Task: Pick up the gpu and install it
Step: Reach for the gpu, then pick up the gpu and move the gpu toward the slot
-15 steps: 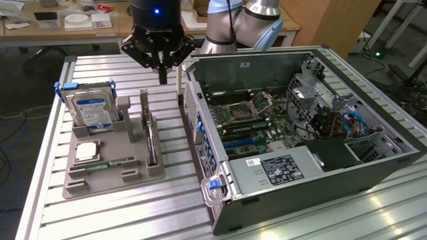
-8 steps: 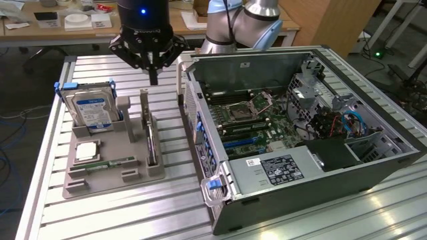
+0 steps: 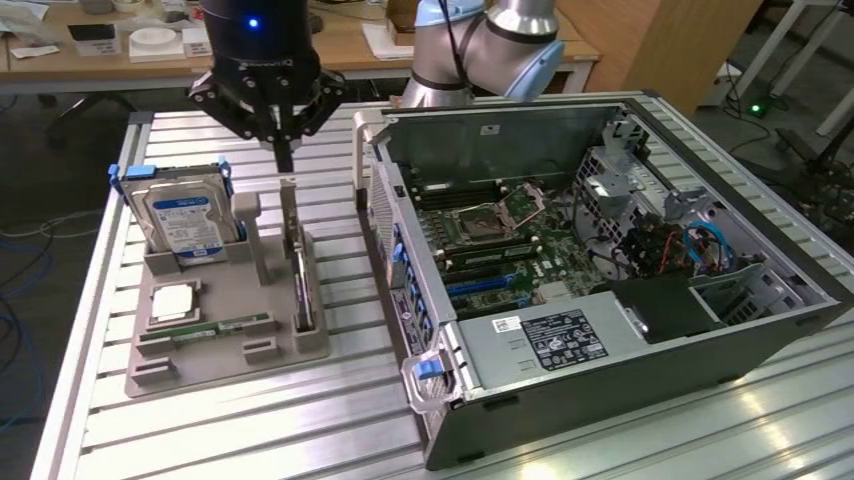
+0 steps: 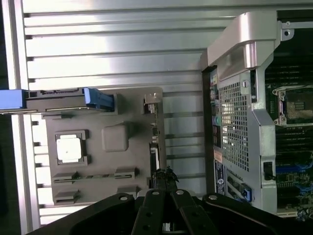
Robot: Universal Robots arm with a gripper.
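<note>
The gpu (image 3: pixel 304 292) stands on its long edge in a slot of the grey parts tray (image 3: pixel 310 348), with its silver end bracket (image 3: pixel 288 205) pointing up at the far end. My gripper (image 3: pixel 283 160) hangs above the gpu's body, fingers shut together with nothing between them, the tips higher than the bracket's top. In the wrist view the gpu (image 4: pixel 154 156) shows edge-on as a thin dark strip on the tray (image 4: pixel 122 142), and my gripper (image 4: pixel 164 175) sits over its near end. The open computer case (image 3: pixel 587 270) lies on the exterior view's right.
On the tray stand a hard drive (image 3: pixel 187 225) in a blue caddy, a processor (image 3: pixel 174 300) and a green memory stick (image 3: pixel 214 328). The case's motherboard (image 3: pixel 514 245) is exposed. All rests on a slatted aluminium table (image 3: pixel 334 420). Desks stand behind.
</note>
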